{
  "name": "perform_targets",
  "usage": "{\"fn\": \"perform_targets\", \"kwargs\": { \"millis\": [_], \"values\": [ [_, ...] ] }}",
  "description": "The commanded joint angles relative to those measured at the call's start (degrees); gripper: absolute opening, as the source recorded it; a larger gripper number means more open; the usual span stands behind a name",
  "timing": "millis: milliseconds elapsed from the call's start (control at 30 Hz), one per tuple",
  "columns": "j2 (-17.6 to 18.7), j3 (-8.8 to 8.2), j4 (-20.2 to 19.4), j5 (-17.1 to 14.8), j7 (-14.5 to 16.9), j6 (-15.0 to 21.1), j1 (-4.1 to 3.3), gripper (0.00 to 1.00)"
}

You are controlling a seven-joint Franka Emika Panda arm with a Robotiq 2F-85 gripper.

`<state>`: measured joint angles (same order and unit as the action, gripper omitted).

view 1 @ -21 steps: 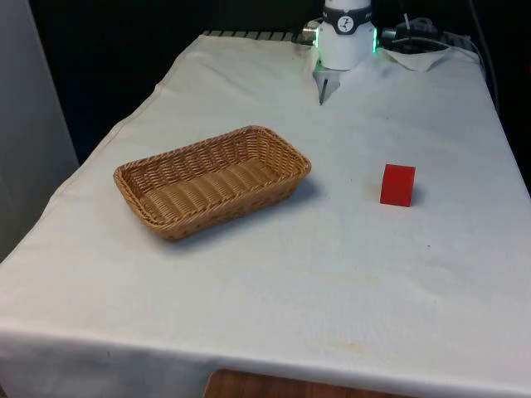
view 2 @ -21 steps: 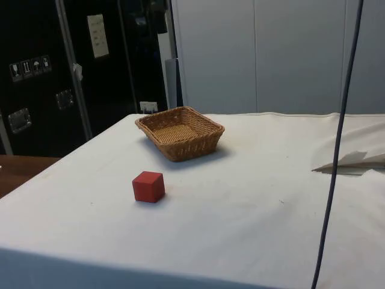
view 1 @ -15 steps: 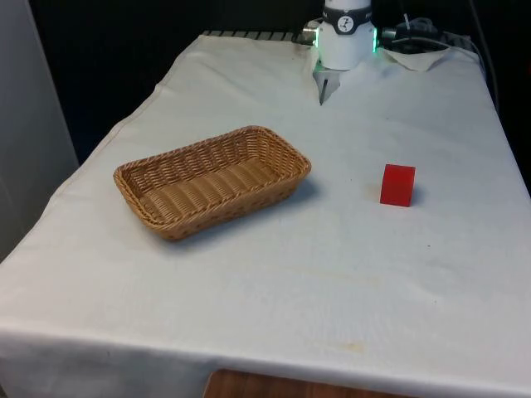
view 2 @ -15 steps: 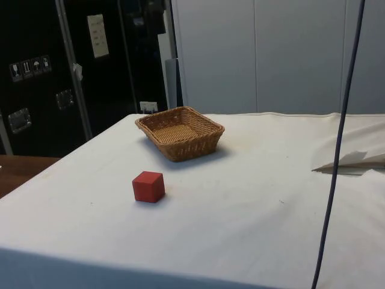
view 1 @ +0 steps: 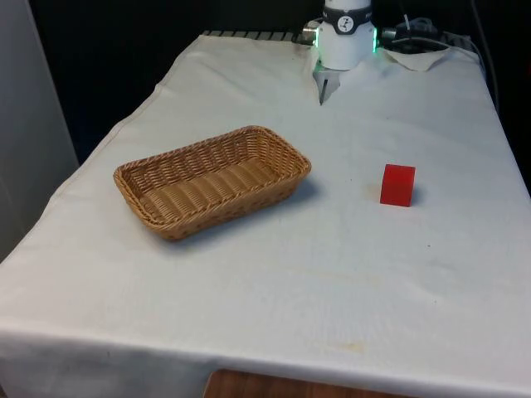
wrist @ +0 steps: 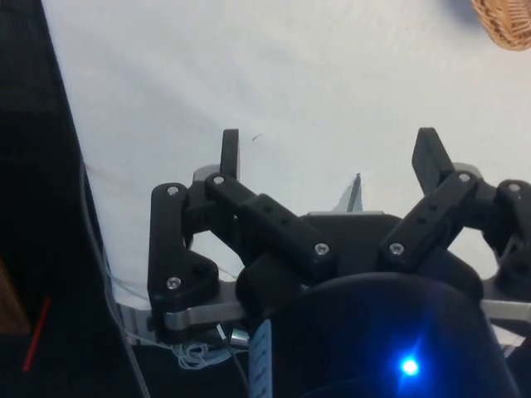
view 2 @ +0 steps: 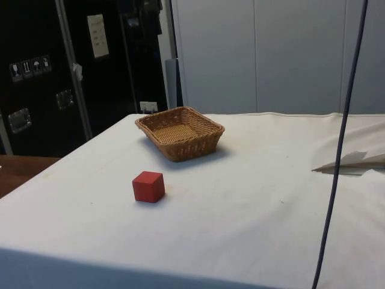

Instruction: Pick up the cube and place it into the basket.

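Front view: we see the cube (view 1: 397, 184), red and sharp-edged, at centre right, well apart from the basket (view 1: 212, 180) at centre left, untouched.

Side view: cube (view 2: 148, 186) lower left, basket (view 2: 180, 132) above it.

Wrist view: our gripper (wrist: 328, 157) spreads its 2 fingers (wrist: 229, 152) wide, holding nothing, ready to approach.

Wicker, cloth and matt plastic
Basket (view 1: 212, 181) is rough woven wicker, the worktop (view 1: 332, 274) wears a matt, slightly creased white cloth, the red cube (view 1: 397, 184) looks smooth and matt, and the claw (wrist: 330, 162) is matt black plastic with shiny metal screws.
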<state>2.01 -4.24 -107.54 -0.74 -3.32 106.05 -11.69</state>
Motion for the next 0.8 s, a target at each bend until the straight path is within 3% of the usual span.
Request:
{"fn": "perform_targets", "kwargs": {
  "millis": [0,767],
  "values": [
    [-0.46,0.06,-0.52,0.06,-0.52,0.46,-0.23,1.00],
    [0.63,5.50,0.63,0.97,-5.04,0.00,-0.34,1.00]
  ]
}}
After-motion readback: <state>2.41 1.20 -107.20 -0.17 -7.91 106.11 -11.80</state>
